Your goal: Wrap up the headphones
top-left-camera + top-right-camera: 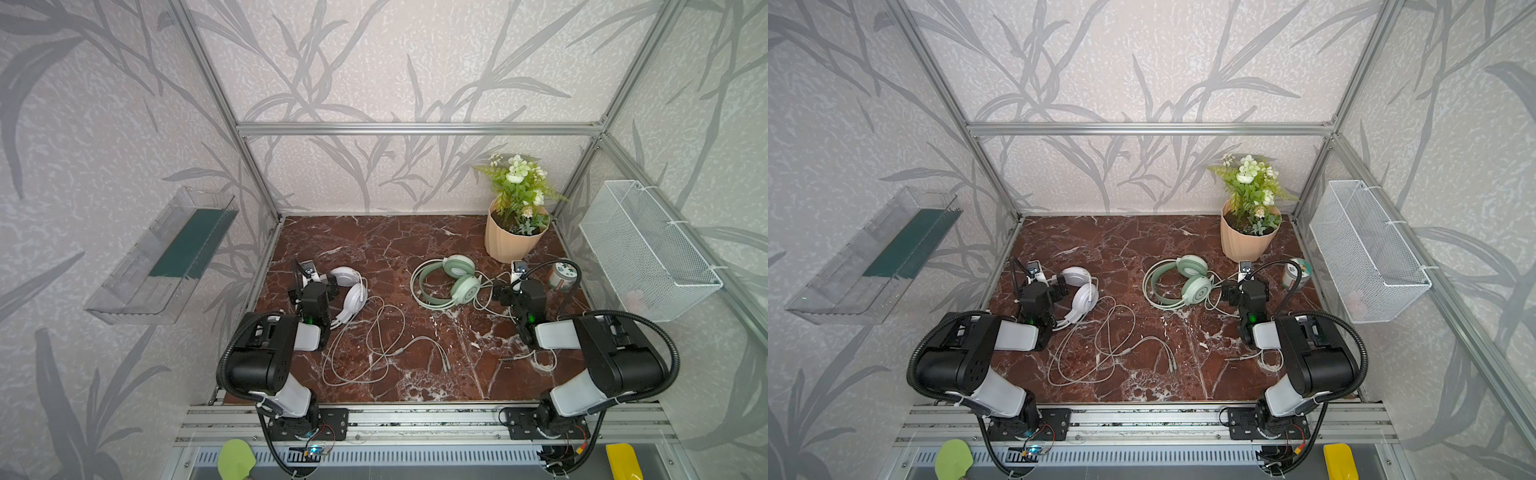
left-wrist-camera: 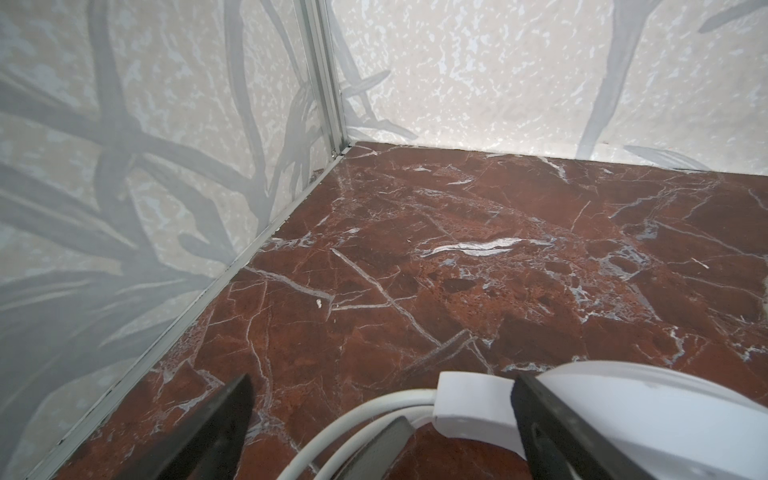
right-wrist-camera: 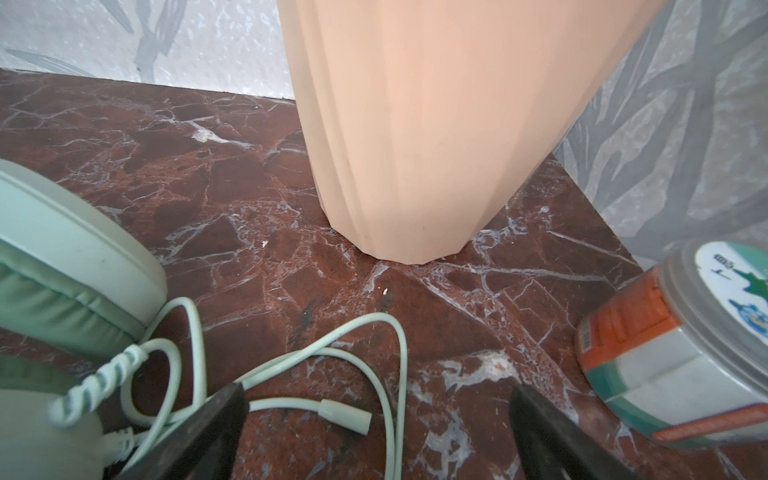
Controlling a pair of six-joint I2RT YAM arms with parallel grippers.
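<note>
red-brown marble tabletop (image 1: 374, 241) carries both sets well apart, so we judge each arm has its own. our left gripper (image 2: 382, 432) stands spread wide and empty, the band of the white over-ear headset (image 1: 353, 291) between its jaws. our right gripper (image 3: 374, 436), equally released, hangs over the loose thin cable (image 3: 332, 357) of the pale mint green headset (image 1: 457, 278), probably to gather it first.
</note>
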